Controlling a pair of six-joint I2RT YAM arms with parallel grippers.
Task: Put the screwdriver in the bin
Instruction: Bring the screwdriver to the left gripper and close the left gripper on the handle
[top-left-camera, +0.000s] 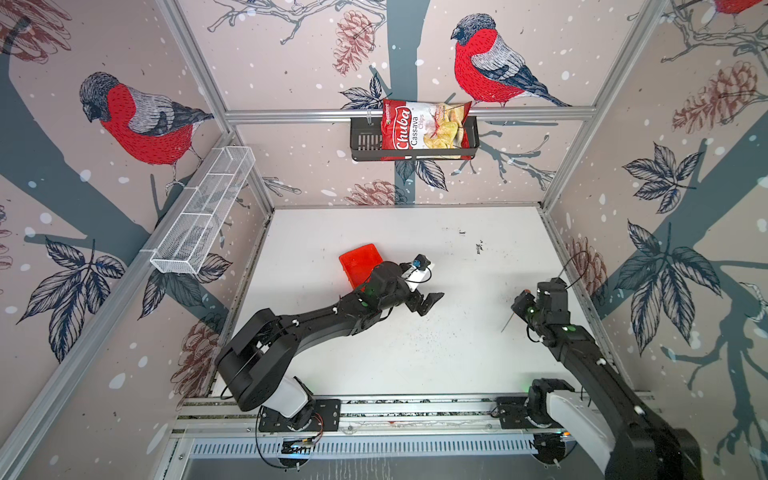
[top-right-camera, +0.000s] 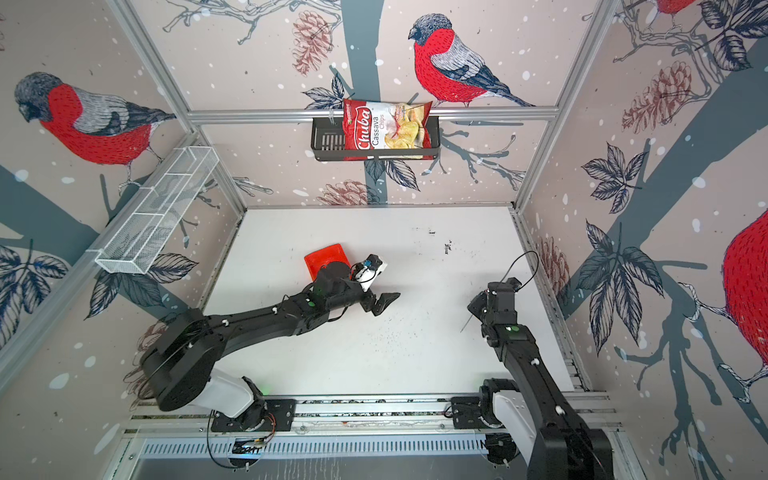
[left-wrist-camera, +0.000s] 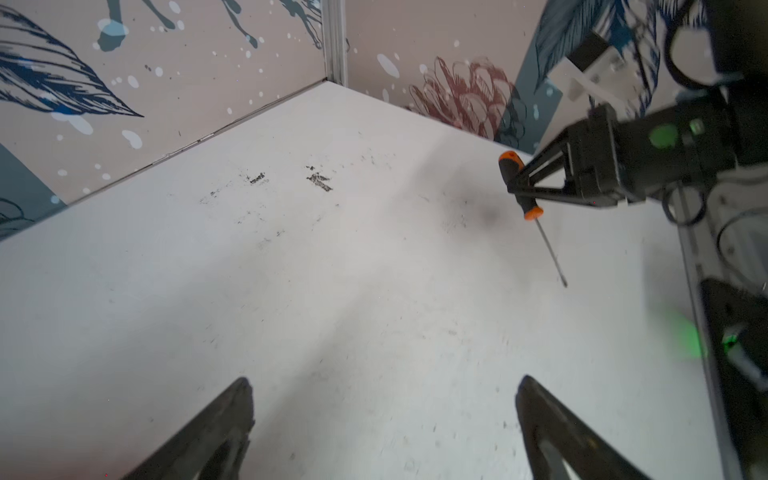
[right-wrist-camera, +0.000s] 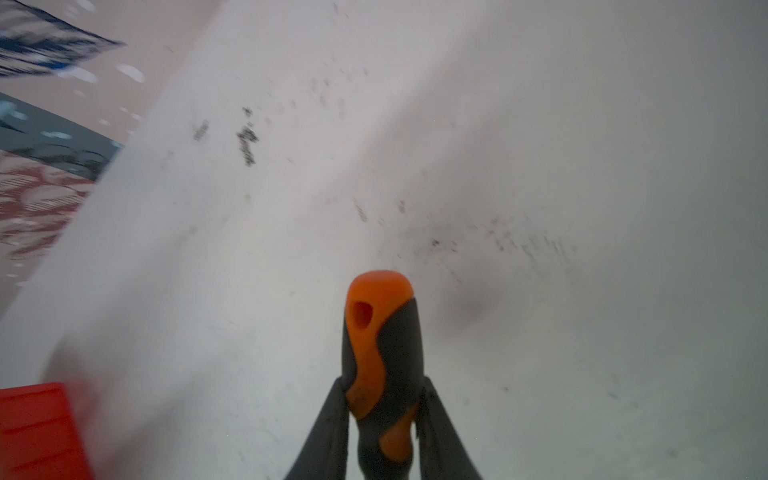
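Two arms reach over the white table (top-left-camera: 415, 232); read as a clock face in both top views, the far wall is twelve. The right gripper (right-wrist-camera: 382, 380) is at about three o'clock, near the right-hand wall. Its jaws are pressed onto the black-and-orange handle of the screwdriver (right-wrist-camera: 374, 332), whose orange butt sticks out past the fingertips. In the left wrist view the same gripper (left-wrist-camera: 517, 189) pinches the handle crosswise. The thin shaft (left-wrist-camera: 548, 249) slants down toward the table, and a soft shadow lies apart from it. In a top view the shaft (top-left-camera: 508, 324) pokes out toward seven o'clock from the gripper. The bin (top-left-camera: 359, 262), a red-orange tray, lies at about ten o'clock, well apart from the screwdriver, with its near corner hidden under the left arm's wrist. The left gripper (left-wrist-camera: 385, 382) hovers near the table's middle, jaws spread wide with nothing between them, and points toward three o'clock. On the far wall a black basket (top-left-camera: 363, 141) holds a chips bag (top-left-camera: 419, 126). A white wire basket (top-left-camera: 203, 212) hangs on the left wall.
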